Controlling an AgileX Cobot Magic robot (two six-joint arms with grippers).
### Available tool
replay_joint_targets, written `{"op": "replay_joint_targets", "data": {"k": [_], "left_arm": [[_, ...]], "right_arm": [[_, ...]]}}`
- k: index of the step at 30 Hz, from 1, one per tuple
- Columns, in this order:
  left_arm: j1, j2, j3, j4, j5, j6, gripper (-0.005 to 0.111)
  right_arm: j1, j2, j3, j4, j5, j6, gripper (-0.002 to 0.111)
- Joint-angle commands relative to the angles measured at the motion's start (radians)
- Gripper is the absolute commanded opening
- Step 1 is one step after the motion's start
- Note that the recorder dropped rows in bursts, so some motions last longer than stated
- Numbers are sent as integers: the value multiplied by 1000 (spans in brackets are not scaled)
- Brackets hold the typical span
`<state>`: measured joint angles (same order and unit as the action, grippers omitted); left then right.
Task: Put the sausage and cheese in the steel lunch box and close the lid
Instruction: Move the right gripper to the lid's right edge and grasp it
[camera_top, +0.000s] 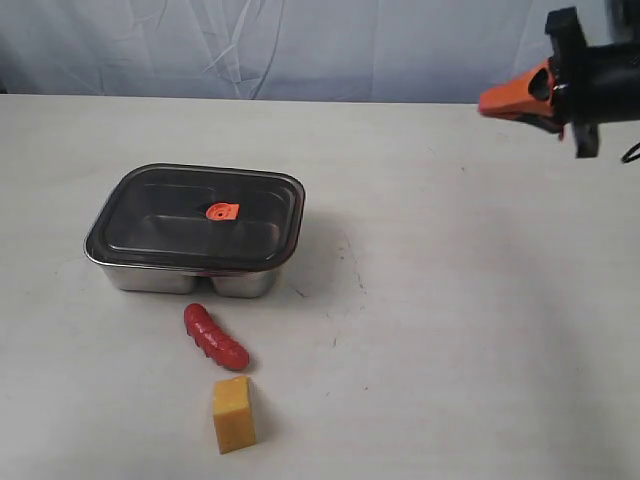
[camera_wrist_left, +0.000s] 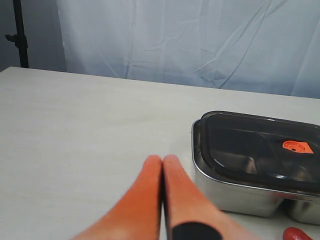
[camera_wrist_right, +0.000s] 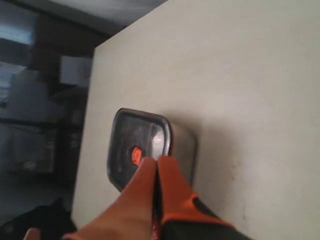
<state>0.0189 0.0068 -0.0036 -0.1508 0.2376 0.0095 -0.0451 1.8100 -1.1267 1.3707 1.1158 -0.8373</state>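
Since the lid (camera_top: 205, 215) sits shut on the steel lunch box (camera_top: 160, 275), left of bench (camera_top: 450, 300) centre, it must come off first. Sausage (camera_top: 215, 337) and cheese (camera_top: 233, 414) lie loose toward the camera-side edge. Left gripper (camera_wrist_left: 161, 160) and right gripper (camera_top: 485, 103): fingers pressed together, empty.

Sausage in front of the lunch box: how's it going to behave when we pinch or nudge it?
The sausage looks glossy, so it may slip when squeezed. Its rounded, curved body would probably roll or pivot if nudged off-centre. It is small, so likely light and easily knocked away.
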Motion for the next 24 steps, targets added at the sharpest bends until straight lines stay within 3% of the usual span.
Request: {"op": "replay_joint_targets", "data": {"k": [1,6,12,24], "left_arm": [[0,-7,4,6,-6,-2,0],[0,-7,4,6,-6,-2,0],[0,-7,4,6,-6,-2,0],[0,-7,4,6,-6,-2,0]], "right_arm": [[52,196,-9,200,105,-198,17],[176,353,-74,268,105,-251,62],[327,428,-262,272,-12,-194,62],[393,546,-303,205,77,-44,62]]}}
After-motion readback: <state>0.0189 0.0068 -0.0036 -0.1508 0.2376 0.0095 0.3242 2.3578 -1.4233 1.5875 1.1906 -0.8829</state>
